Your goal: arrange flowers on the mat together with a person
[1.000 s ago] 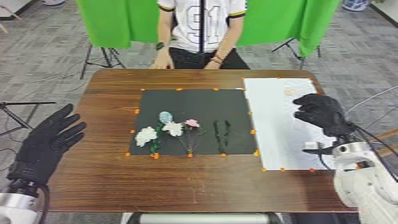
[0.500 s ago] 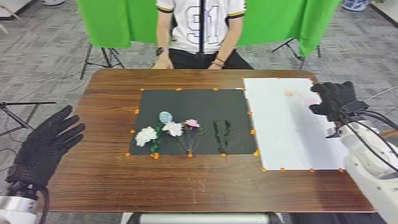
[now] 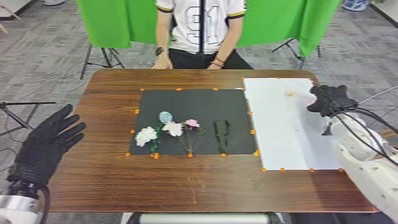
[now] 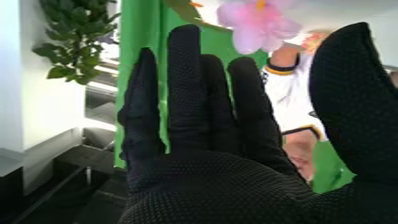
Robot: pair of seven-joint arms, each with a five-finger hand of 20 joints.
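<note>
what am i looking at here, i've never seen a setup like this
This is a two-armed robot with black-gloved hands at a brown wooden table. The head view looks down from the robot's head; the right wrist view comes from a camera on its right arm.

On the table lie a dark mat and a white mat. The dark mat carries white flowers, a pink flower, a pale blue one and green stems.

The left hand is open at the left. The right hand has straight fingers; the pink bloom near them is not held.
</note>
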